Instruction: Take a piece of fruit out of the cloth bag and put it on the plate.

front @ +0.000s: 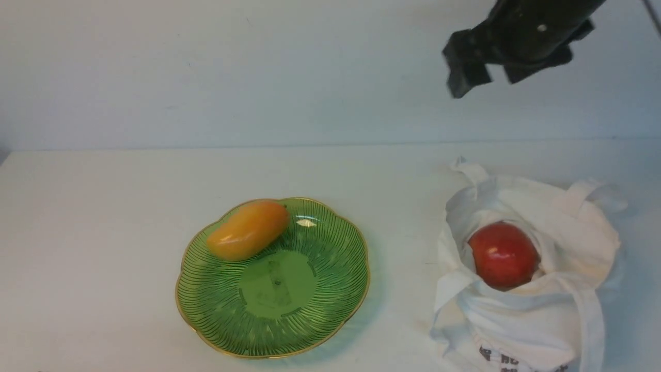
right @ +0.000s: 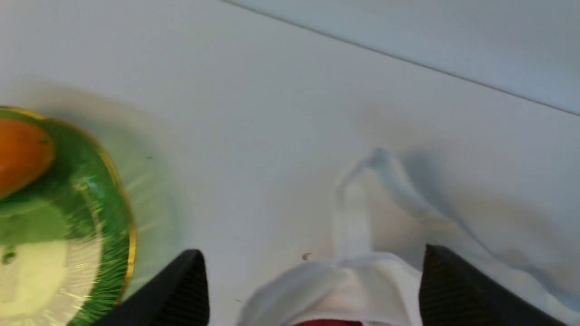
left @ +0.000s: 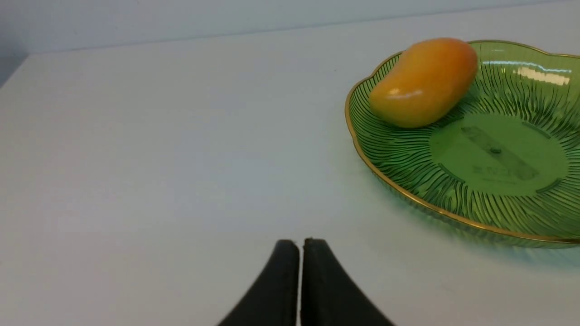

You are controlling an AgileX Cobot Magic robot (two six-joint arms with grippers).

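Mango (front: 248,230) (left: 423,81): lies on the green glass plate (front: 310,320) (left: 498,199), on the ribbed slope at the plate's back-left side, against the gold rim. It is the only item in the plate; the flat centre is bare. Its long axis runs diagonally, with one end toward the bench's front-left corner and the other toward the rear edge and right. It lies flat on its side, orange with a yellower near end.

The plate sits on the white bench (front: 103,206) near the front edge, roughly mid-width.

The cloth bag (front: 532,320) sits slumped toward the front-right corner with its mouth open upward. It holds one red apple (front: 503,254), whose lower part is covered by folds of cloth.

The right gripper (front: 488,85) (right: 312,251) hangs high over the bag's rear side, with its jaws spread wide and nothing between them. The left gripper (left: 300,242) is low over the bench on the plate's left, with its jaws pressed together and empty.

Limits: the bag's lower edge and its black print are cut off in the front view. The right arm is cropped at the top. The right wrist view is blurred, showing the apple (right: 328,323) only as a red sliver below the cloth (right: 349,280). The left arm does not appear in the front view.
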